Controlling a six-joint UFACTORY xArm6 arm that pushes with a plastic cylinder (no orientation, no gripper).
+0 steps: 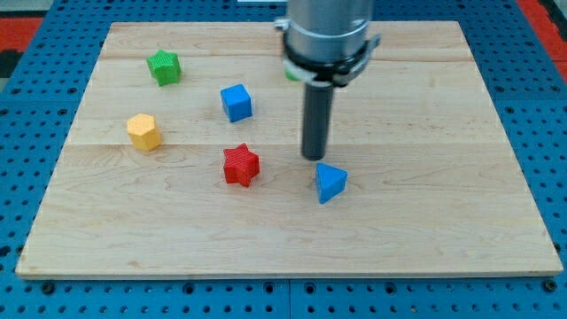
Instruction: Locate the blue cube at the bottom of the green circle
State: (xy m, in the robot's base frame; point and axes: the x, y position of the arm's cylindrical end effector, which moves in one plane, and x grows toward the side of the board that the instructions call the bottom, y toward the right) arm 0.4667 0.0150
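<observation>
The blue cube [236,102] sits left of the board's middle, toward the view's top. Only a green sliver of the green circle [290,73] shows; the rest is hidden behind the arm's grey body near the view's top. My tip [314,157] rests on the board near its middle, right of and below the blue cube, apart from it. A blue triangular block [330,182] lies just below and right of my tip, close but not clearly touching.
A green star block [164,66] sits at the view's upper left. A yellow hexagonal block [143,131] lies at the left. A red star block [240,165] lies left of my tip. The wooden board [425,230] rests on a blue pegboard.
</observation>
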